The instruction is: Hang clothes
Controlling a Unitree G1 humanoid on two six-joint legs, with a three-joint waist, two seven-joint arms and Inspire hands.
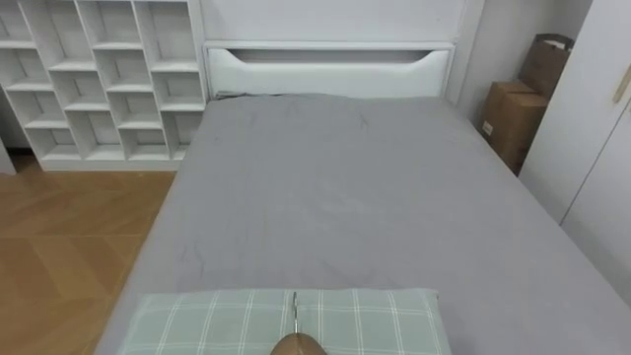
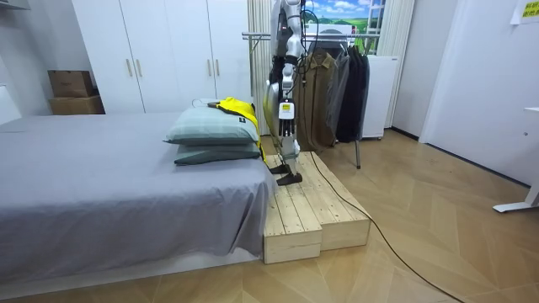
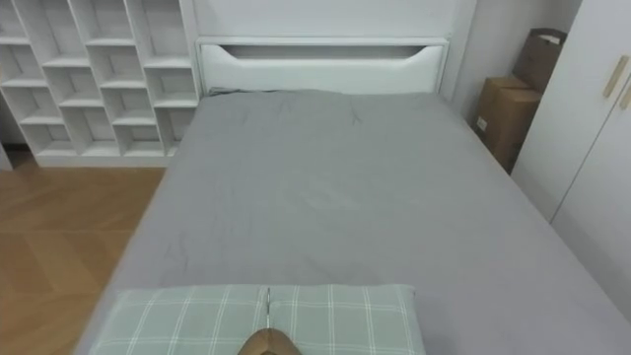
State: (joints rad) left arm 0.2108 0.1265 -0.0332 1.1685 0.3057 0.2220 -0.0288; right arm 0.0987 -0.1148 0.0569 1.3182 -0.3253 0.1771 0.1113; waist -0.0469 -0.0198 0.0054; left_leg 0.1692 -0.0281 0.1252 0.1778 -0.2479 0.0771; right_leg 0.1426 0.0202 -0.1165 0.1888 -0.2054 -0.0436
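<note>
Room view: the yellow garment (image 2: 238, 112) lies on the stacked pillows (image 2: 210, 130) at the bed's (image 2: 101, 185) right end, not hung. By my read, you have pickup and hanging on the far rack (image 2: 333, 84) all left. The left hand (image 2: 285, 114) hangs just right of the garment, apart from it. Its fingers are too small, so you can't tell their state. What looks like a hanger hook (image 1: 294, 314) pokes up at the eye views' near edge.
</note>
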